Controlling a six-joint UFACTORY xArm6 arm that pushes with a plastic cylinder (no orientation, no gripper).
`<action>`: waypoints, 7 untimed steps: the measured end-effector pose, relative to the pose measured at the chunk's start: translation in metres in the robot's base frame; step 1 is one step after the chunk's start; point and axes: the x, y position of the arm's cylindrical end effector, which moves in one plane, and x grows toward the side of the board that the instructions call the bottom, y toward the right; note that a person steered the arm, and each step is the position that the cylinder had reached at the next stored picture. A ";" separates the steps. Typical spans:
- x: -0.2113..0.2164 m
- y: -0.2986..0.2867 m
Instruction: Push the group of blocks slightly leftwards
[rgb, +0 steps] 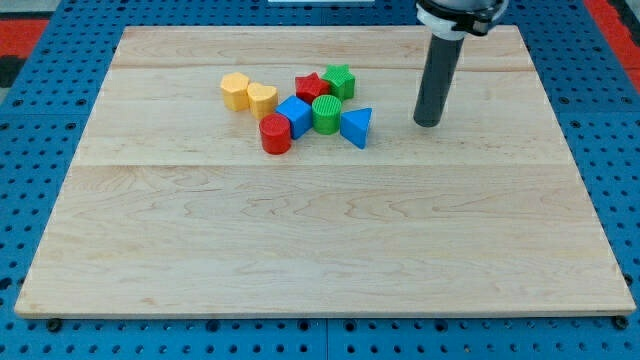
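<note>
Pale wooden table (320, 230) on blue pegboard, 8 blocks clustered upper centre of the frame, no claw fitted, only a dark rod, my tip (428, 123) touching nothing, to the right of the blue triangle (357, 126), green cylinder (326, 113) beside it.

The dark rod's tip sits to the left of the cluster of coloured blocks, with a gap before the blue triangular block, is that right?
Not quite. The camera view shows my tip on the view's right of the cluster, not the left. The gap before the blue triangular block is real.
</note>
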 end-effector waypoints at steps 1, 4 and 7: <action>-0.007 -0.033; 0.047 -0.174; 0.063 -0.203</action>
